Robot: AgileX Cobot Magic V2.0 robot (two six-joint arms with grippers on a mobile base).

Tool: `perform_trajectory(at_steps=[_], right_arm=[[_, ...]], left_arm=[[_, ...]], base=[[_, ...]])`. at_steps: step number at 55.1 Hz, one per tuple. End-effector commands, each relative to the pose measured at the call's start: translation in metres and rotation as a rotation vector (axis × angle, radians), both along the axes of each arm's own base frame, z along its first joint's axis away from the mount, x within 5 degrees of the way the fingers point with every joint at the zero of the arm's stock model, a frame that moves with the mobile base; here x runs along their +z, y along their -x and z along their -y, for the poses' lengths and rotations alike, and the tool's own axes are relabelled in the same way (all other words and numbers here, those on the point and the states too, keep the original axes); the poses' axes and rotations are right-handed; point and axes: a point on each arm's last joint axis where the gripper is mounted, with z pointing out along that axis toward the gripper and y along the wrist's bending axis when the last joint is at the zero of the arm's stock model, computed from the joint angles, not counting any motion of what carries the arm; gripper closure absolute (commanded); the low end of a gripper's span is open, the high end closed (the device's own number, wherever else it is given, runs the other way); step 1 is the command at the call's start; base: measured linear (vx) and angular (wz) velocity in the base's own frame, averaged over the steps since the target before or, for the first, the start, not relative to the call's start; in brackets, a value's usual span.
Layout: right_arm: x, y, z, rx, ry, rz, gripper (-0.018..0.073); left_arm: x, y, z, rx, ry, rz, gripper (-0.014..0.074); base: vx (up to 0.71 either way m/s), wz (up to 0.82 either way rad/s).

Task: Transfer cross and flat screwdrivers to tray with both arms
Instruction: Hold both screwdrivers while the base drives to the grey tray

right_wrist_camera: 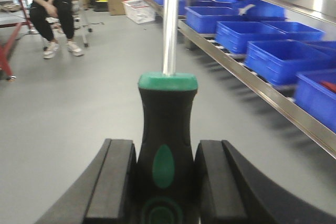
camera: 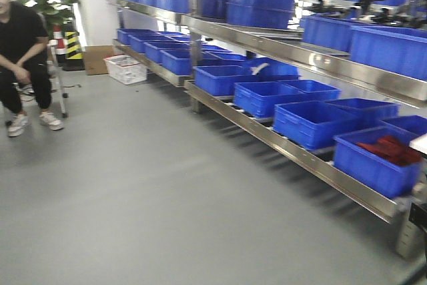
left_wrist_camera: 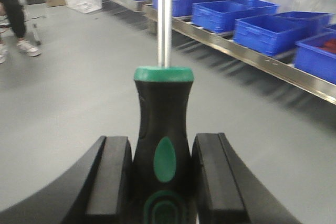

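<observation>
Gripped in the left tool (left_wrist_camera: 164,182): a slim screwdriver (left_wrist_camera: 163,114) with a chunky black handle, green patches and a thin grey metal shaft. Tool drawn in to the width of the handle, black pads (left_wrist_camera: 115,177) pressing both of its sides below the waist. Green oval patch facing the camera, green collar on top, shaft running straight up and out of the picture. Tip cut off, so impossible to say whether cross or flat.

Gripped the same way in the right tool (right_wrist_camera: 167,187): a second screwdriver (right_wrist_camera: 167,119) of matching black and green, pads (right_wrist_camera: 113,182) tight against either side of the handle. Shaft leaving the top edge, tip type likewise impossible to tell.

Both held in the air above a plain grey floor (camera: 133,198), touching only the pads.

Along the right of the front view: a long stainless-steel shelving rack (camera: 320,58) carrying rows of deep blue plastic bins (camera: 313,123), with red items (camera: 393,148) in a near one. At far left, a seated person in black clothes (camera: 23,45). On the floor near the rack's far end, a white mesh basket (camera: 125,69) just beside a brown cardboard box (camera: 97,59).
</observation>
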Motion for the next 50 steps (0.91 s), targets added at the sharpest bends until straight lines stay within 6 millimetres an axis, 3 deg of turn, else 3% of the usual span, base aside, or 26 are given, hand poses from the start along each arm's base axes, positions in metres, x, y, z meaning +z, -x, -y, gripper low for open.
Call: perform_trajectory(at_steps=[1,50], right_arm=[[0.0212,0.0005,0.0019,-0.017,-0.017,0.137,0.0567],[0.0212,0.0005,0.0019,-0.017,-0.017,0.137,0.0567]], left_arm=[[0.0173,-0.0003,-0.0004,0.010,0.021,0.119,0.0596],[0.0173,-0.0003,-0.0004,0.010,0.021,0.119,0.0596]], base=[[0.55,0.40],[0.56,0.46]])
